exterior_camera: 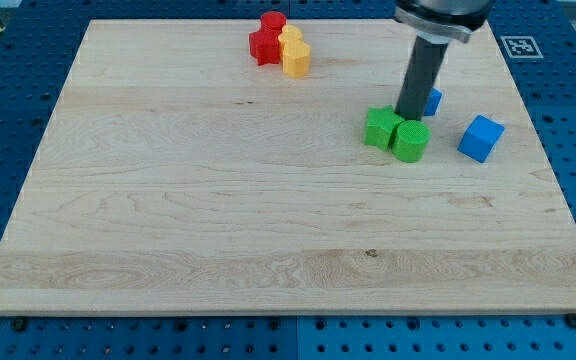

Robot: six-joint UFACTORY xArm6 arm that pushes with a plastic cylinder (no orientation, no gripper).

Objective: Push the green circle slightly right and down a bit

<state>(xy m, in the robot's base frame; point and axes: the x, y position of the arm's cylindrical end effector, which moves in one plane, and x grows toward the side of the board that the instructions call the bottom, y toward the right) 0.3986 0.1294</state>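
The green circle [410,141] sits at the board's upper right. It touches a green star-like block [381,128] on its left. My tip [406,116] is just above the green circle, at its upper edge, between the two green blocks and a small blue block [433,100]. The rod rises from there to the view's top.
A blue cube [480,137] lies right of the green circle. A cluster of two red blocks [266,40] and two yellow blocks [294,53] sits at the top middle. The wooden board [218,200] is edged by a blue pegboard.
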